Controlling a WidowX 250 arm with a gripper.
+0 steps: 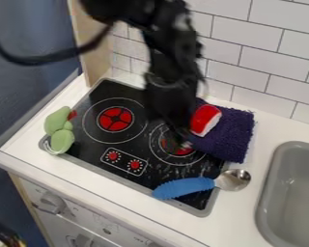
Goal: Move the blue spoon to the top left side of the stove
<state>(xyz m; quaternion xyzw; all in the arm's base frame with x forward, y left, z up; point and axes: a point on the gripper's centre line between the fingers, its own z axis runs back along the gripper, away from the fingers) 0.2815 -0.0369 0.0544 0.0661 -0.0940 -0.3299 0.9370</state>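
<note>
The black gripper (177, 137) hangs over the right burner of the stove, above and to the left of the spoon and apart from it. A spoon (184, 187) with a thick blue ribbed handle and a metal bowl lies across the front right corner of the stove. Its handle is on the black stove top and its bowl sits past the right edge, over the white counter. The black stove (99, 151) has two red-centred burners and two red knob marks.
A purple cloth (235, 132) lies at the stove's right rear, with a red and white object (205, 119) on it. A green plush-like object (62, 130) rests on the left edge. The grey sink (292, 193) is at right; a tiled wall (273, 53) stands behind.
</note>
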